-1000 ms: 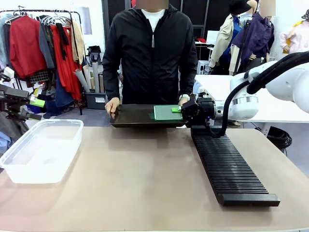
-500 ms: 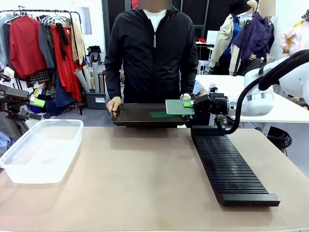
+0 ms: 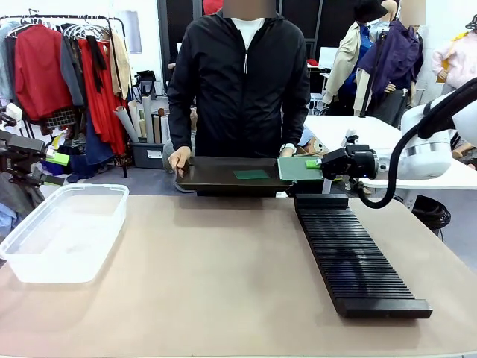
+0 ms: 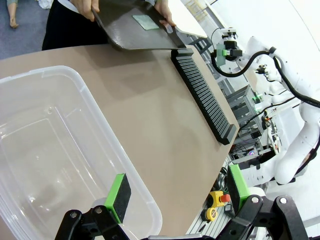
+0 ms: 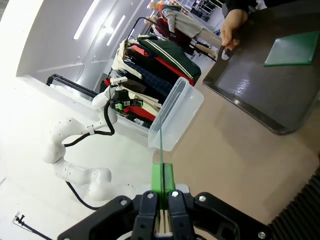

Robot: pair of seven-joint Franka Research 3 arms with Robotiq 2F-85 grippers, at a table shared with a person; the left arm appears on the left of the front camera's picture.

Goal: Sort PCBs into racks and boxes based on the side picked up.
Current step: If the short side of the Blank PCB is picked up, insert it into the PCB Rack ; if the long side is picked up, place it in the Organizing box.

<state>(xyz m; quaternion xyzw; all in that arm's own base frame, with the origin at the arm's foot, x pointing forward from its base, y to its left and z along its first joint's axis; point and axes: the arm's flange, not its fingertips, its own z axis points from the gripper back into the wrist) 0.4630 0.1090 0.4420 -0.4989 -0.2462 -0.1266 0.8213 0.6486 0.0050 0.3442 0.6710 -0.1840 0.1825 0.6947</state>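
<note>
PCB (image 3: pixel 297 169) pinched in my right gripper (image 3: pixel 319 163)

My right fingers are clamped tight on one end of it. The board sticks straight out from between my green pads (image 5: pixel 157 181), level, over the far end of the rack (image 3: pixel 350 253), just beside the tray (image 3: pixel 212 181) the person holds. A second PCB (image 3: pixel 251 174) lies flat on that tray. My left gripper (image 4: pixel 177 192) hangs with fingers spread over the clear box (image 4: pixel 50 160).

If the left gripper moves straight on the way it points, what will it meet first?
Probably the bare table beside the clear tub; depth is unclear, so its rim may come first.
</note>
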